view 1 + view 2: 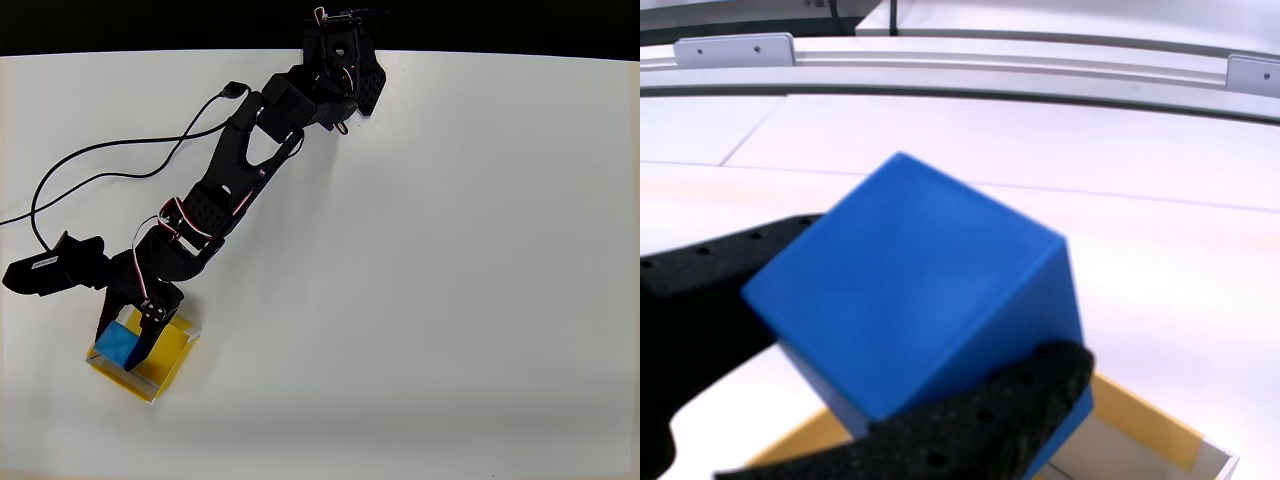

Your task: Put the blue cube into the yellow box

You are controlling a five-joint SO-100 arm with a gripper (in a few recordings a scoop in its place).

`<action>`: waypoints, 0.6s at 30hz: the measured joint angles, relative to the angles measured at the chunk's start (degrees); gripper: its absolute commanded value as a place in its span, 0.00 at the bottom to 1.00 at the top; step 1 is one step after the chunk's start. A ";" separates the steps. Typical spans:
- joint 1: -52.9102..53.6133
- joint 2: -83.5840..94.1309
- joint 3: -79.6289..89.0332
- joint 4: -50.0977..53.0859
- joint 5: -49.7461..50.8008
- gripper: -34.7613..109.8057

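In the overhead view the yellow box (165, 357) sits near the table's lower left, open top up. The black gripper (119, 344) hangs over the box with the blue cube (117, 343) clamped between its two fingers. The wrist view has the blue cube (915, 290) large and tilted, one black finger (710, 290) on its left and the other finger (990, 420) under its lower right. Below the cube, a corner of the yellow box (1150, 420) with a pale rim shows. Whether the cube touches the box floor cannot be told.
The black arm (240, 180) stretches diagonally from its base (340, 60) at the table's back edge. A black cable (110, 160) loops over the white table (450, 280) on the left. A black camera mount (55, 270) sticks out left of the wrist.
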 measured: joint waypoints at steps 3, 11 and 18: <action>-0.18 -2.99 -2.29 0.00 0.00 0.30; -0.70 -12.04 -8.44 -0.35 -0.44 0.30; -0.70 -15.73 -8.79 -0.79 -1.32 0.30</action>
